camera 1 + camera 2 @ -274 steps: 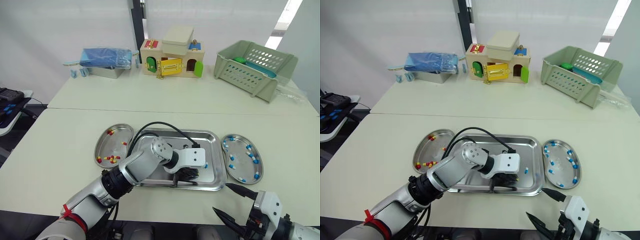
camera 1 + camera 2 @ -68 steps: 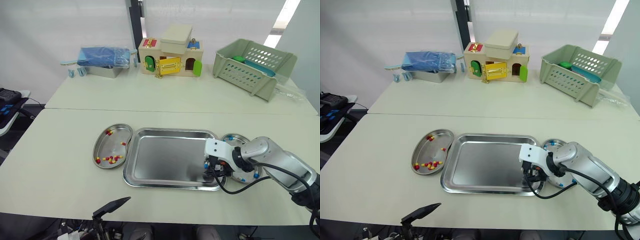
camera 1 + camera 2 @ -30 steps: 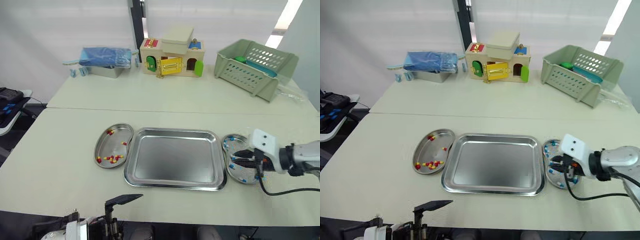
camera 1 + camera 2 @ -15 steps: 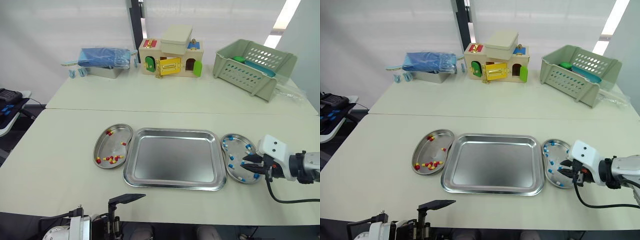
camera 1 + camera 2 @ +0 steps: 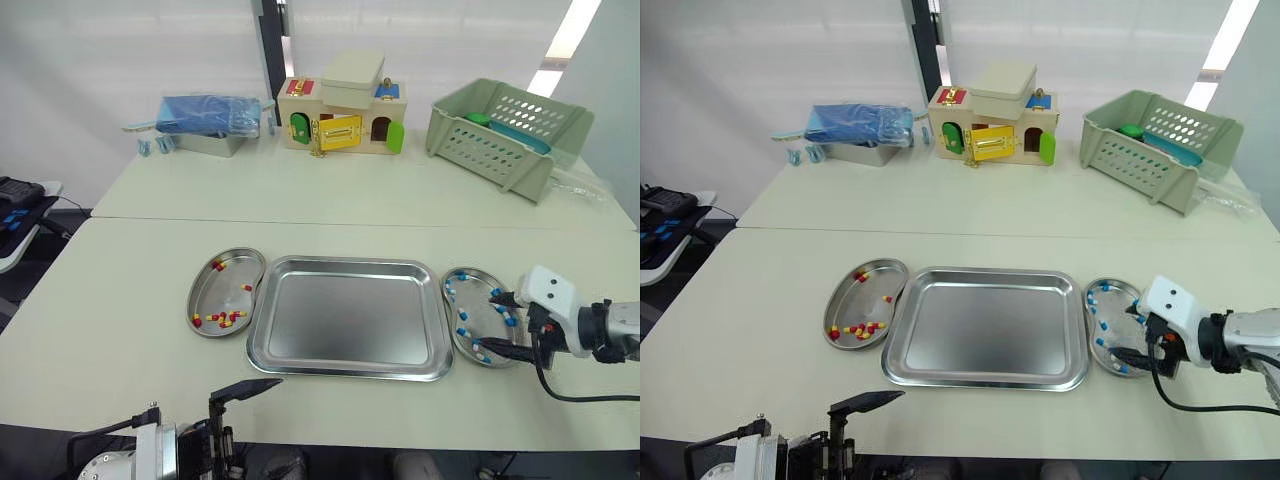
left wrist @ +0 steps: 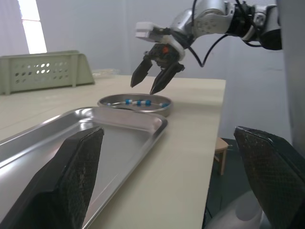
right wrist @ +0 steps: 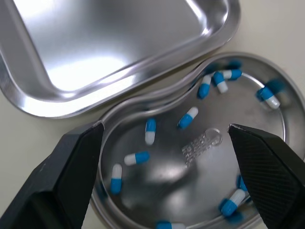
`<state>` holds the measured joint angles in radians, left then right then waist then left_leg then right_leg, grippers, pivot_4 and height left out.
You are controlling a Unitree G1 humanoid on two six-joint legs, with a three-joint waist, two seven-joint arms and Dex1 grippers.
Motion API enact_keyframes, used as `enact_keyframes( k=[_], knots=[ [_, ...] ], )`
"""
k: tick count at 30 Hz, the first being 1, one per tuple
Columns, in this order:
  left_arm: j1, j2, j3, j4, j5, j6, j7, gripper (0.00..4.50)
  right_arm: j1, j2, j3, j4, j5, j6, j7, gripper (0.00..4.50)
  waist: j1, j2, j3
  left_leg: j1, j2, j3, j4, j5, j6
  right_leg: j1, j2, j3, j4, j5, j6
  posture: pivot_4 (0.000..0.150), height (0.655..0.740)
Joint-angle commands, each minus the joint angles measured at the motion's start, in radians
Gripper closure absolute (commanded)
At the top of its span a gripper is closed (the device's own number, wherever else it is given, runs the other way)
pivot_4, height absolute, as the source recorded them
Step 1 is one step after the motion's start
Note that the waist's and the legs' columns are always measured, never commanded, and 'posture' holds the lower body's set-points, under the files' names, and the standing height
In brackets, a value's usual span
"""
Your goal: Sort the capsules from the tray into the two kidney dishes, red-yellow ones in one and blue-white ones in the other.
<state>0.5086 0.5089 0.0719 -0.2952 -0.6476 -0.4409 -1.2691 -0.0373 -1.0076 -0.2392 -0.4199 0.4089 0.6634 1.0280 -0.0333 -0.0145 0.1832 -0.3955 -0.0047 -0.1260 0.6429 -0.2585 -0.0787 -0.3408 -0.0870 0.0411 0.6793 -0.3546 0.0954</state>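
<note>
The steel tray (image 5: 345, 318) lies bare in the middle of the table. Left of it, a kidney dish (image 5: 232, 272) holds several red-yellow capsules (image 5: 222, 318). The right kidney dish (image 5: 478, 318) holds several blue-white capsules (image 5: 462, 331). My right gripper (image 5: 497, 322) hangs open just over that dish's right side with nothing between its fingers. In the right wrist view the fingers stand wide on either side of the dish (image 7: 200, 157) and its capsules (image 7: 188, 117). My left gripper (image 6: 167, 131) is open and empty, low off the table's front edge, facing the tray (image 6: 71, 138).
At the back of the table stand a blue packet on a metal box (image 5: 207, 118), a wooden toy house (image 5: 343, 103) and a green basket (image 5: 510, 125). A black cable (image 5: 575, 396) loops from my right wrist over the table.
My right gripper's jaws have gone from nearly shut to wide open above the right dish. The left gripper stays low at the front edge.
</note>
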Motion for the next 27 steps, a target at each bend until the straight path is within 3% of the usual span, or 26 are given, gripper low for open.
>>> enact_keyframes(
  k=[1, 7, 10, 14, 20, 27],
  knots=[
    [-0.018, 0.047, 0.087, -0.032, 0.059, 0.094, 0.141, 0.0, 0.004, 0.032, -0.142, 0.061, 0.072, -0.076, 0.042, 0.06, 0.002, -0.001, 0.0, 0.0, 0.0, 0.0, 0.0, 0.0, 0.0, 0.0, 0.0, 0.0, 0.0, 0.0, 0.0, 0.15, 0.74],
    [-0.083, 0.127, 0.249, -0.042, 0.092, 0.285, 0.356, 0.0, 0.068, 0.029, -0.188, 0.254, 0.025, -0.244, 0.107, 0.06, 0.003, -0.001, 0.001, 0.001, 0.0, -0.001, 0.0, 0.0, 0.0, 0.002, 0.0, -0.001, -0.001, 0.0, 0.0, 0.15, 0.74],
    [-0.102, 0.215, 0.354, -0.061, 0.057, 0.464, 0.436, 0.0, 0.023, -0.001, -0.177, 0.398, -0.004, -0.295, 0.116, 0.06, -0.004, -0.001, 0.001, 0.003, 0.0, -0.001, 0.0, 0.0, 0.0, 0.003, 0.0, -0.001, 0.001, 0.0, 0.0, 0.15, 0.74],
    [-0.113, 0.411, 0.521, 0.101, 0.039, 0.694, 0.4, 0.0, -0.033, -0.04, -0.163, 0.514, -0.017, -0.32, 0.148, 0.06, -0.019, 0.001, 0.002, 0.005, 0.001, 0.0, -0.001, 0.0, 0.0, 0.003, 0.001, 0.0, 0.001, 0.0, 0.0, 0.15, 0.74],
    [-0.246, 0.558, 0.52, 0.436, 0.184, 0.673, 0.346, 0.0, -0.035, -0.036, -0.113, 0.581, -0.058, -0.378, 0.155, 0.06, -0.024, 0.001, 0.002, 0.005, 0.0, 0.001, -0.003, 0.0, 0.0, 0.002, 0.001, 0.001, 0.001, 0.0, -0.001, 0.15, 0.74],
    [-0.436, 0.596, 0.461, 0.643, 0.258, 0.617, 0.285, 0.0, -0.01, -0.013, -0.123, 0.568, -0.05, -0.379, 0.125, 0.06, -0.024, 0.001, 0.002, 0.005, 0.001, 0.001, -0.003, 0.0, 0.0, 0.002, 0.001, 0.001, 0.001, 0.0, -0.001, 0.15, 0.74]
  ],
)
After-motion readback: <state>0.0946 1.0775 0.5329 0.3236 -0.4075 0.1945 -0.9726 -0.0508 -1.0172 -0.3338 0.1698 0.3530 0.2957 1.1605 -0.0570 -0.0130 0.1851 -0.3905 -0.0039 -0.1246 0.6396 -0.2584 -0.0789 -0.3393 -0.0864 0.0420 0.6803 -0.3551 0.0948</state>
